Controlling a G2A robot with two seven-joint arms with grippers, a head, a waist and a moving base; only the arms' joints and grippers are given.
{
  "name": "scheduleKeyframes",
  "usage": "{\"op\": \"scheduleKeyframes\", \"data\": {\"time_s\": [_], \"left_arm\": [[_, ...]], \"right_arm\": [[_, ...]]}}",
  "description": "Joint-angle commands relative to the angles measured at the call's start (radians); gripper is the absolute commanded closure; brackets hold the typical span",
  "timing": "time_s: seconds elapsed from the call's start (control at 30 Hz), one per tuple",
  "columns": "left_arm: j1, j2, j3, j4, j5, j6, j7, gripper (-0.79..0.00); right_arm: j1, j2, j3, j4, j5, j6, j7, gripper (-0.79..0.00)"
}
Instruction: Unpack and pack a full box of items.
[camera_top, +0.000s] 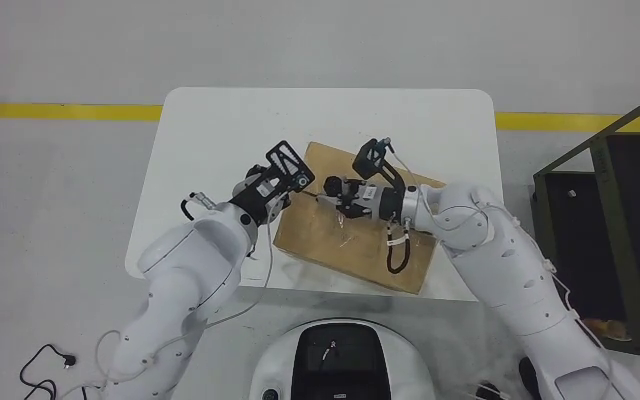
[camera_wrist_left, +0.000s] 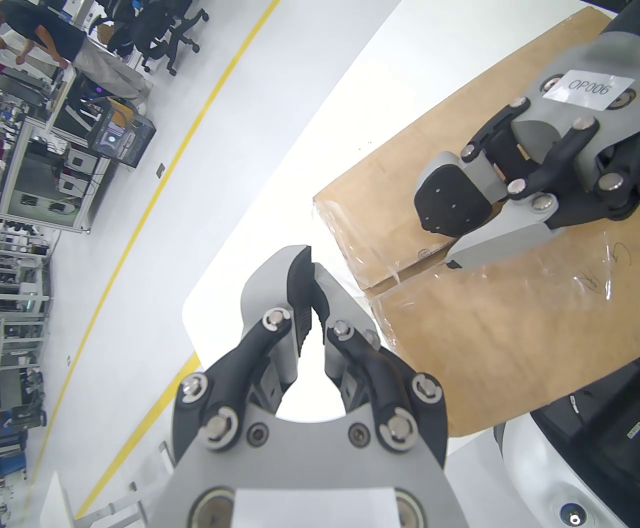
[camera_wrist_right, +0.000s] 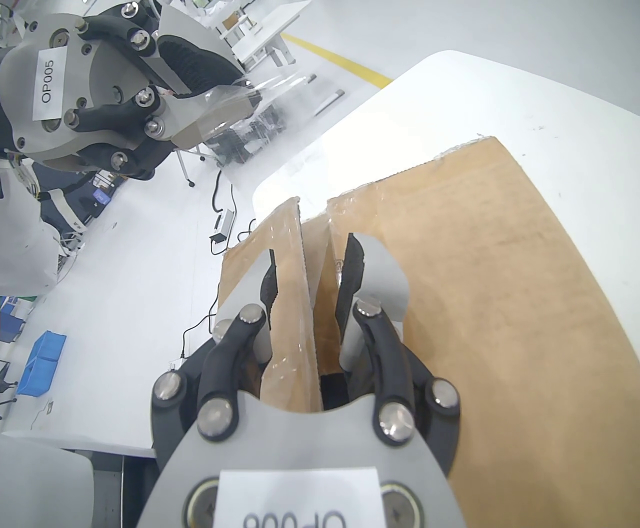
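Flap edge sits between your right fingers; left holds peeled tape.

Your box (camera_top: 322, 240) lies on the table (camera_top: 220, 130) with its centre seam (camera_wrist_right: 314, 231) already parted. Your right gripper (camera_wrist_right: 312, 252) is over the box's middle. Its fingers are spread, and they straddle one raised flap (camera_wrist_right: 289, 270). The seam runs the box's length, in line with those fingers, so the flap's free edge lies straight ahead of them. Your left gripper (camera_wrist_left: 307, 262) is off the box's end where the seam starts, pinched closed on a strip of clear tape (camera_wrist_right: 235, 97). My read is that the right arm is nearer, so close on that flap and fold it outward across the seam.
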Motion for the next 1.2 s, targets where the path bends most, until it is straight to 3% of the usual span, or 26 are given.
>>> {"op": "scheduleKeyframes", "data": {"time_s": [0.0, 0.17, 0.23, 0.27, 0.3, 0.43, 0.5, 0.53, 0.57, 0.6, 0.63, 0.9, 1.17], "left_arm": [[-0.001, 0.0, 0.001, 0.001, 0.001, 0.001, 0.001, 0.0], [-0.004, 0.0, 0.002, 0.005, 0.0, 0.005, 0.002, 0.0], [-0.007, 0.0, 0.003, 0.007, 0.0, 0.006, 0.002, 0.0], [-0.008, 0.0, 0.003, 0.008, 0.0, 0.006, 0.002, 0.0], [-0.009, 0.0, 0.003, 0.009, 0.0, 0.007, 0.002, 0.0], [-0.01, 0.001, 0.001, 0.015, 0.004, 0.007, -0.001, 0.0], [-0.008, 0.001, 0.0, 0.017, 0.006, 0.008, -0.004, -0.083], [-0.007, 0.002, -0.001, 0.018, 0.006, 0.008, -0.006, -0.179], [-0.006, 0.002, -0.002, 0.017, 0.007, 0.008, -0.007, -0.314], [-0.006, 0.002, -0.002, 0.017, 0.006, 0.008, -0.008, -0.699], [-0.005, 0.002, -0.002, 0.018, 0.004, 0.008, -0.012, -0.785], [0.008, 0.006, -0.026, -0.013, -0.036, -0.013, -0.069, -0.785], [0.081, 0.013, -0.057, -0.1, -0.115, -0.028, -0.172, -0.785]], "right_arm": [[0.014, -0.006, -0.016, 0.013, 0.001, -0.001, -0.004, -0.296], [0.042, -0.019, -0.052, 0.053, -0.001, -0.007, -0.012, -0.246], [0.05, -0.024, -0.061, 0.066, -0.003, -0.007, -0.018, -0.126], [0.054, -0.026, -0.065, 0.073, -0.003, -0.007, -0.021, -0.025], [0.057, -0.028, -0.068, 0.078, -0.003, -0.009, -0.024, 0.0], [0.061, -0.032, -0.07, 0.088, -0.002, -0.013, -0.044, 0.0], [0.058, -0.032, -0.066, 0.087, 0.001, -0.016, -0.053, 0.0], [0.056, -0.032, -0.064, 0.084, 0.0, -0.017, -0.053, 0.0], [0.054, -0.031, -0.061, 0.081, -0.003, -0.015, -0.055, 0.0], [0.05, -0.031, -0.057, 0.079, -0.004, -0.012, -0.059, 0.0], [0.046, -0.03, -0.052, 0.076, 0.002, -0.009, -0.065, 0.0], [0.024, -0.026, -0.025, 0.052, 0.03, 0.009, -0.059, 0.0], [0.016, -0.026, -0.014, 0.052, 0.056, 0.017, -0.046, 0.0]]}}
